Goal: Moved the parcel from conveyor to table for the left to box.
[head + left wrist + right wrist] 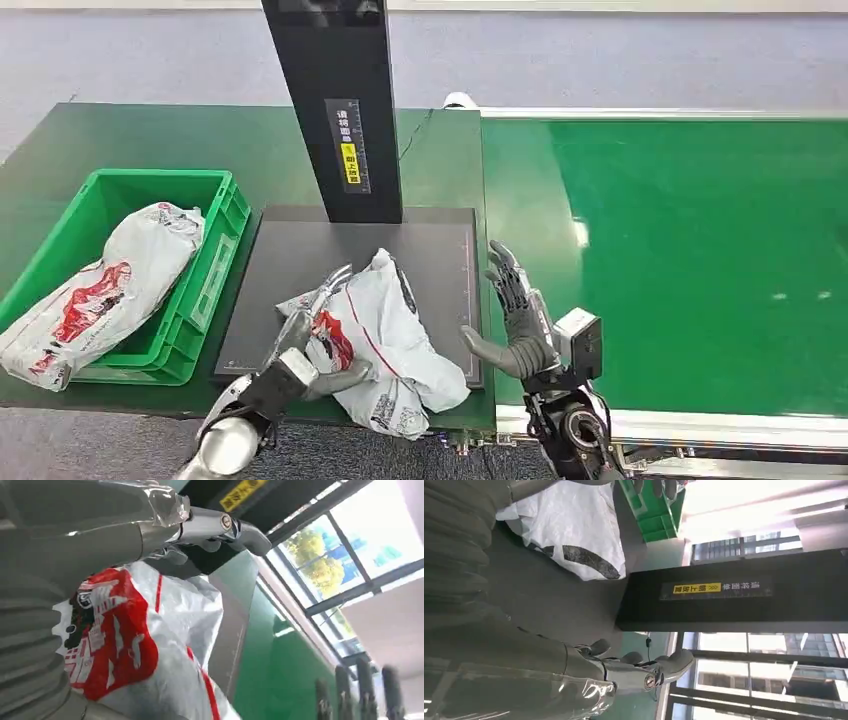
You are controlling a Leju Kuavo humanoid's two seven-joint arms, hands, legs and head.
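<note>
Parcel (385, 340): a white plastic mailer with red and black print, crumpled, lying on the near part of the black mat (300, 260) and overhanging the table's near edge. Seen up close in the left wrist view (150, 645), with the red print facing the camera.

Left hand (315, 335): laid on the parcel's left side, fingers over the top of the bag and thumb beneath at the near edge, but the hand is open and the parcel is not gripped. In the left wrist view the fingers (215, 525) are seen reaching across above the bag.

Right hand (515, 320): held just right of the parcel at the mat's right edge, beside the belt (700, 260). Fingers are spread and pointing away from the robot, thumb stuck out toward the parcel; nothing is held. Contact between thumb and bag cannot be told.

Black post (335, 110): standing upright at the far edge of the mat, bearing a yellow label (350, 160).

Green bin (215, 260): set on the table (120, 140) left of the mat, just beside it. A second white and red bag (100, 290) is lying in it, with one end hanging over the bin's near left rim.

Belt: green, shiny, running along the right of the table.
</note>
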